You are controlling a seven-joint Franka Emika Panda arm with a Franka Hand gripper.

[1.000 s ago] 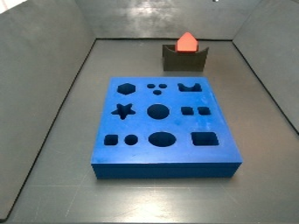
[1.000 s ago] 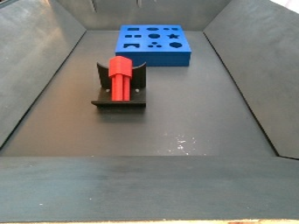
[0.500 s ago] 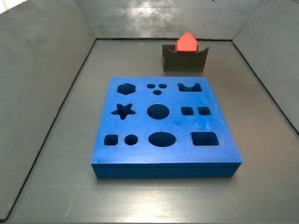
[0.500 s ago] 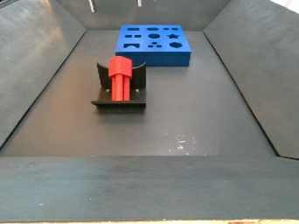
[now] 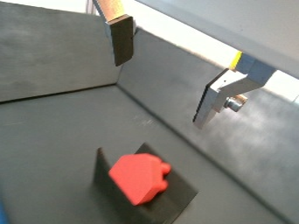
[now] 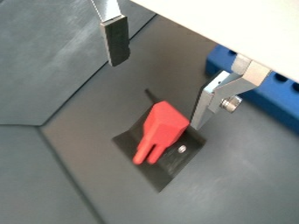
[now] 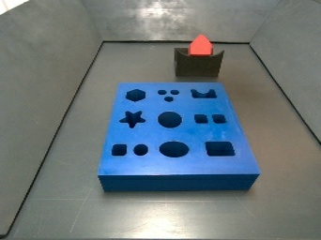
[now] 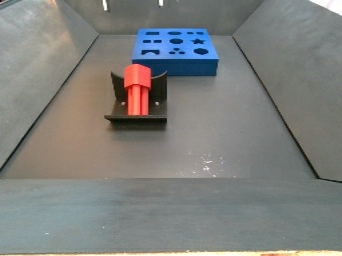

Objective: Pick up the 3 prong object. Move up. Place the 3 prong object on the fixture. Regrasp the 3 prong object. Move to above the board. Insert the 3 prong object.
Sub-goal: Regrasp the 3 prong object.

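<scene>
The gripper is hanging well above the fixture with its fingers spread wide and released, nothing lying between them. In both wrist views the two silver plates with dark pads are standing far apart; the gripper is showing above the red piece, not touching it.

The 3 prong object is resting on the fixture, lying along it and tilted, its broad end raised and its narrow end pointing down toward the floor. In a wrist view the 3 prong object is sitting in the notch of the dark block, seen end-on as a roughly pentagonal red face.

In a side view the fixture is standing in the upper middle of the frame, near the back wall, with the 3 prong object poking up from its top. The board is lying flat in the centre, apart from the fixture, all its cut-outs empty.

In a side view the 3 prong object is stretching along the fixture at left of centre, while the board is sitting beyond it at the upper middle. Only the gripper's fingertips are showing, at the top edge of one side view. A corner of the board is showing at the right edge in a wrist view.
</scene>
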